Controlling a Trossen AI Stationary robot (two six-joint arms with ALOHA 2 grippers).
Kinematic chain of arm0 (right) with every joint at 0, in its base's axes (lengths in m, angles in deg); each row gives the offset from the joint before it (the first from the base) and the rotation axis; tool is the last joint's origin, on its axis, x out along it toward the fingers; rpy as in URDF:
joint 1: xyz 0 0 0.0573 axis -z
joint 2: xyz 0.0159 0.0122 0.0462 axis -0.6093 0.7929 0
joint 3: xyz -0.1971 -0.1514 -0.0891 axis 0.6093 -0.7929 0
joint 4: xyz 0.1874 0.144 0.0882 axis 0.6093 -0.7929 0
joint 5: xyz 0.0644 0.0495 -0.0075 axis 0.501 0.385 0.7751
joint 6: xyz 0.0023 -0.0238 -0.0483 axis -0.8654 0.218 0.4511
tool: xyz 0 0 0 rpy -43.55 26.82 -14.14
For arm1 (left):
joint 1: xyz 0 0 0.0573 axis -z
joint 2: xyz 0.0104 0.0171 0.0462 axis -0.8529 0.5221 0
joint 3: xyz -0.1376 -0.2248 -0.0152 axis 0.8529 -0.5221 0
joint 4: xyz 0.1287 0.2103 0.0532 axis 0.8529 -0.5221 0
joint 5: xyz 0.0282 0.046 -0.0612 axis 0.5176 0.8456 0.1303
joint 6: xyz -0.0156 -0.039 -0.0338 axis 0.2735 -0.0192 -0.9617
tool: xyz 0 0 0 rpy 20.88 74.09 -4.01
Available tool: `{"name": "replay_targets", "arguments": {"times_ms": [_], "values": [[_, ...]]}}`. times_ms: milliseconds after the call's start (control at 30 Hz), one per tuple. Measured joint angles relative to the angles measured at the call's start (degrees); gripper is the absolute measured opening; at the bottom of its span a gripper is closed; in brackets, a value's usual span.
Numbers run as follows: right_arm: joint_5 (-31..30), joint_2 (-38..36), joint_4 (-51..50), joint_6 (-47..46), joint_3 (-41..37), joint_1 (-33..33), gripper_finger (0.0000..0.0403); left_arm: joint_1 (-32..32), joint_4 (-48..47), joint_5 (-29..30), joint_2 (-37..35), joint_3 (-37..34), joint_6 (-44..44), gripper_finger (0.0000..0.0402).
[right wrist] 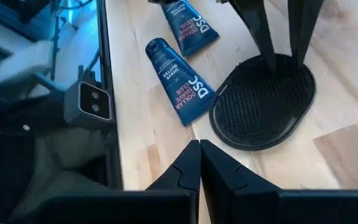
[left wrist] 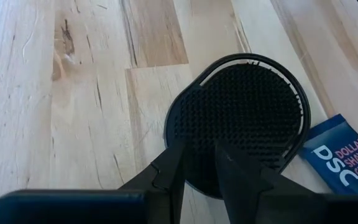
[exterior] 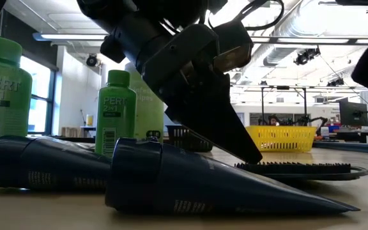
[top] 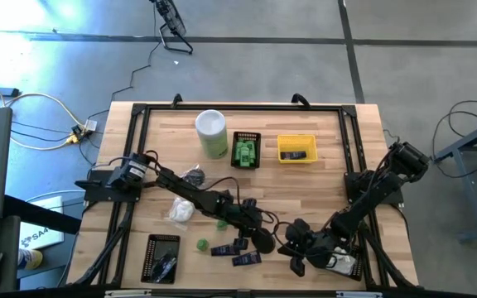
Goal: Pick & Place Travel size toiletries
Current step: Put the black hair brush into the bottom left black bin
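A dark navy tube [exterior: 222, 185] lies on its side closest to the low camera, cap end toward the picture's left and its flat crimped tail tapering away. A second navy tube [exterior: 43, 169] lies just behind it, and two little green bottles [exterior: 115, 108] stand upright behind that. Beyond the tubes, flat on the wooden table [left wrist: 73, 124] near its front edge, sits the dark round brush [left wrist: 241, 118], bristle side up. One tube's crimped end lies just beside its rim.

The left gripper [left wrist: 199, 158] is down on that brush at its rim. Whether it has the rim pinched or only rests against it I cannot tell, and the brush lies flat on the wood. The right gripper [right wrist: 199, 152] hangs clenched on nothing, near the brush and the table's front edge, looking across at it.

The brush looks light and stiff, a thin plastic disc with short nubs. It sits so low that a hold from above has little to bite on. The raised rim or the thin loop along one side seems the best place to take it, and I would expect it to slide on the smooth wood if nudged sideways. The tubes look soft and squashable, so the firmer cap end is the better place to grip them
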Motion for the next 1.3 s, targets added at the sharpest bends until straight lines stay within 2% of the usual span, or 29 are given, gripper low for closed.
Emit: {"name": "replay_targets", "arguments": {"times_ms": [233, 467, 600, 733, 967, 1300], "values": [[-3.1, 0.0, -0.5, -15.1, 0.0, 2.1, 0.0016, 0.0, 0.2, 0.0, 0.1, 0.0, -0.1, 0.0083], [-2.8, 0.0, -1.4, -22.9, 0.0, 2.8, 0.0080, 0.0, 0.3, 0.0, 0.1, 0.0, -0.1, 0.0083], [-0.1, 0.0, -7.9, -28.7, 0.0, 2.8, 0.0124, 0.0, 0.3, -0.1, 0.1, 0.0, -0.1, 0.0083], [5.1, 0.0, -14.1, -35.2, 0.0, 3.3, 0.0152, 0.0, 0.7, -0.1, 0.1, -0.1, -0.1, 0.0083], [6.3, 0.0, -14.1, -33.8, 0.0, 5.3, 0.0167, 0.0, 2.0, -0.1, 0.3, -0.1, 0.1, 0.0083], [13.8, -1.3, 1.2, -22.3, 0.0, 5.5, 0.0143, 0.0, 1.8, 0.2, 0.2, -0.1, 0.3, 0.0083]]}}
